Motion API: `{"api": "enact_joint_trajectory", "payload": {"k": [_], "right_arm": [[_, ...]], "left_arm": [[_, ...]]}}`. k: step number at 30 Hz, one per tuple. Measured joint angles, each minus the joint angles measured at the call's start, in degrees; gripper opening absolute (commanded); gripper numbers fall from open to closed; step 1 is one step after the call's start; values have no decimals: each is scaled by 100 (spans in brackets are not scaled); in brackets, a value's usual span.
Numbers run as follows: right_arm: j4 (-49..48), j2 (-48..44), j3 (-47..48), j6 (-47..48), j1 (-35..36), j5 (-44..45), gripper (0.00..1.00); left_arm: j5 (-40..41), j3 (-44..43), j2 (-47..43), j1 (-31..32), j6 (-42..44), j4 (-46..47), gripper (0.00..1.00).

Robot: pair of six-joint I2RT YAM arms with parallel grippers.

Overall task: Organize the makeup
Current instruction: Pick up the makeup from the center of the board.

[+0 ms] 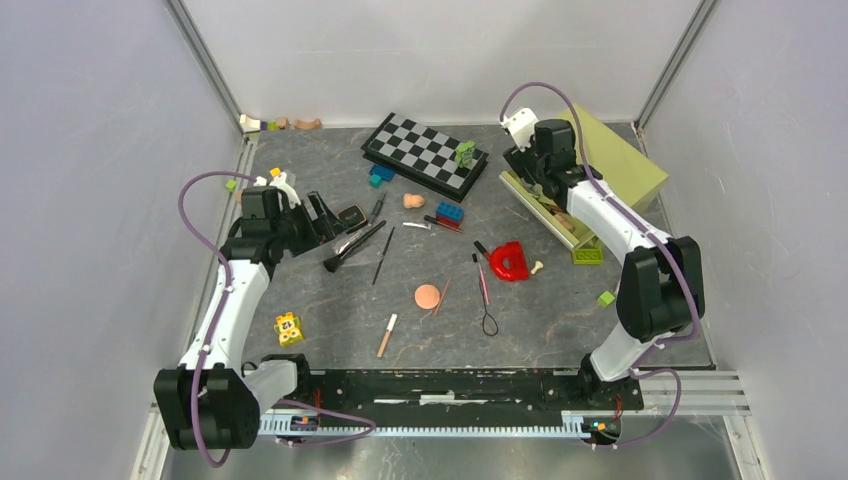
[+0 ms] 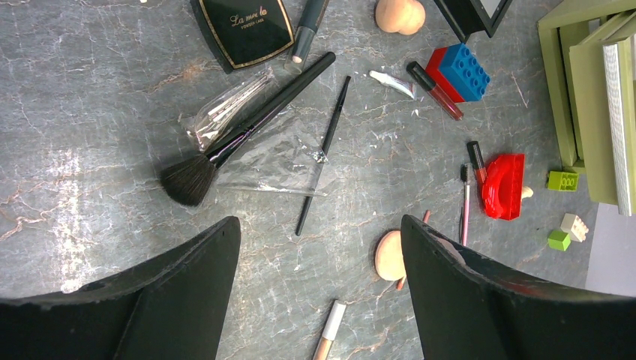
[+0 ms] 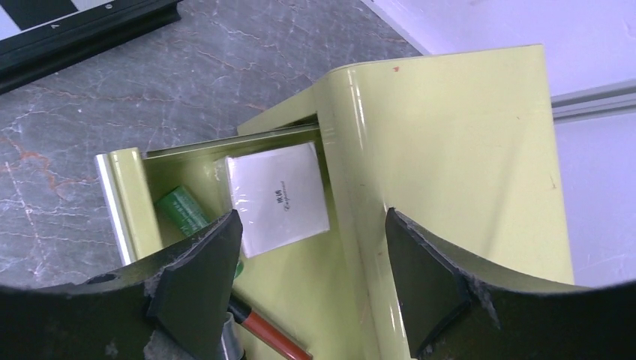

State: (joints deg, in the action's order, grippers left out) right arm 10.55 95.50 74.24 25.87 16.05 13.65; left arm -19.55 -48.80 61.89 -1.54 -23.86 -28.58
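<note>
Right claw (image 3: 311,219) gapes empty over drawer (image 3: 131,210); white packet (image 3: 277,196) inside shows only wrist-side. Left claw (image 2: 319,223) gapes empty over table.

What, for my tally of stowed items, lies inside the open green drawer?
A white packet, a green tube and a red stick show; the right gripper hides the near part.

The dark compact (image 2: 247,28) carries gold script reading roughly "La mee la"
</note>
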Motion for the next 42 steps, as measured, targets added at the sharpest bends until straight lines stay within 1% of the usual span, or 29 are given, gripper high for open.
{"api": "enact_joint_trajectory", "payload": {"k": [3, 8, 13, 15, 19, 22, 26, 31, 42], "right_arm": [[-31, 2, 0, -4, -42, -4, 76], [-59, 13, 0, 17, -42, -13, 60], [-28, 13, 2, -85, -42, -282, 43], [-13, 13, 2, -144, -42, -420, 34], [131, 17, 39, -262, -42, -774, 11], [337, 138, 236, -319, -42, -960, 1], [527, 490, 573, -369, -44, -1027, 0], [721, 809, 717, -415, -63, -1027, 0], [756, 861, 815, -476, -94, -992, 0]], "left_arm": [[0, 0, 0, 0, 0, 0, 84], [0, 0, 0, 0, 2, 0, 84], [0, 0, 0, 0, 2, 0, 84], [0, 0, 0, 0, 0, 0, 84], [0, 0, 0, 0, 0, 0, 84], [-2, 0, 0, 0, 0, 0, 84], [-4, 0, 2, 0, 0, 2, 84], [-2, 0, 2, 0, 0, 2, 84], [-2, 0, 11, -2, 0, 2, 84]]}}
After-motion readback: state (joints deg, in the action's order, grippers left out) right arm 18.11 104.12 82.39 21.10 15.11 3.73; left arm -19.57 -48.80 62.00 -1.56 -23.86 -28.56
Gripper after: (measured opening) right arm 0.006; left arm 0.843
